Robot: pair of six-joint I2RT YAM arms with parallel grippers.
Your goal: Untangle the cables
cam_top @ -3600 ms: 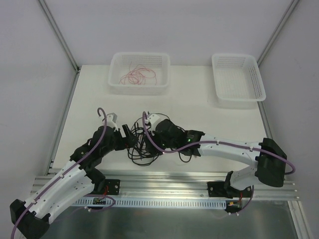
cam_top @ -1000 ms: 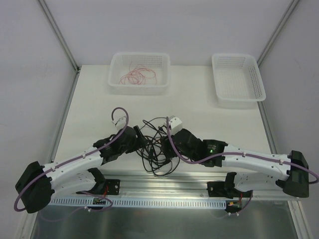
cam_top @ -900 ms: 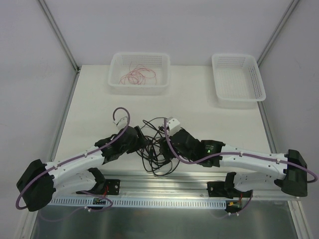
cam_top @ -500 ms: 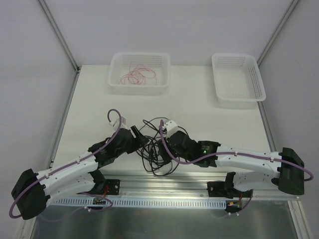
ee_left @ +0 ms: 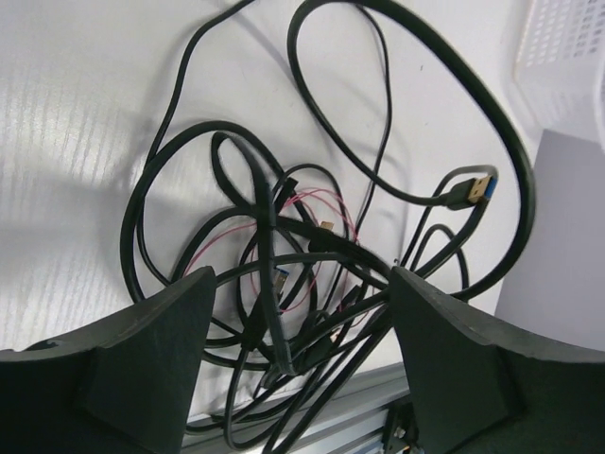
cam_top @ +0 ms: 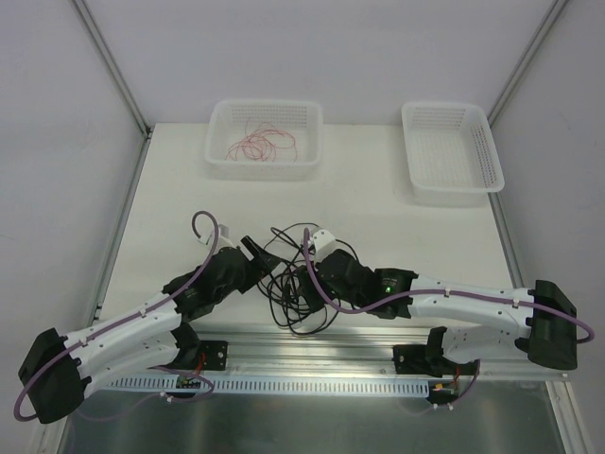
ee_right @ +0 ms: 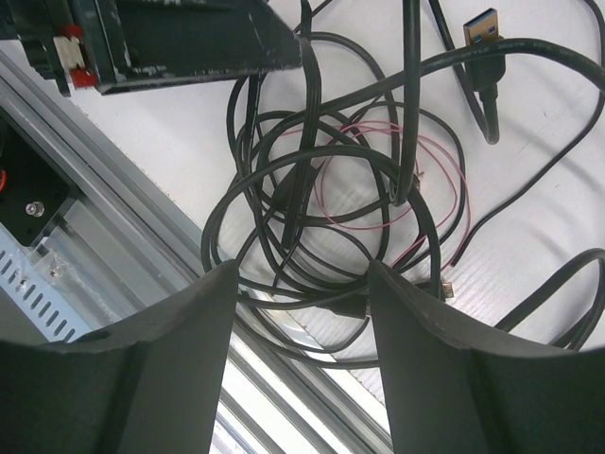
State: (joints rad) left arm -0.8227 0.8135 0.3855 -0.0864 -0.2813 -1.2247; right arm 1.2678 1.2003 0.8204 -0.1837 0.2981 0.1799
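Both sets of jaws are spread, nothing pinched. The left gripper [ee_left: 301,284] and right gripper [ee_right: 302,274] are hung over the cables [cam_top: 288,284], which are knotted between and just below the jaws. One black strand [ee_left: 269,255] per side should probably be picked, clear of the thin pink wire [ee_right: 397,180], and drawn apart slowly so loops aren't tightened
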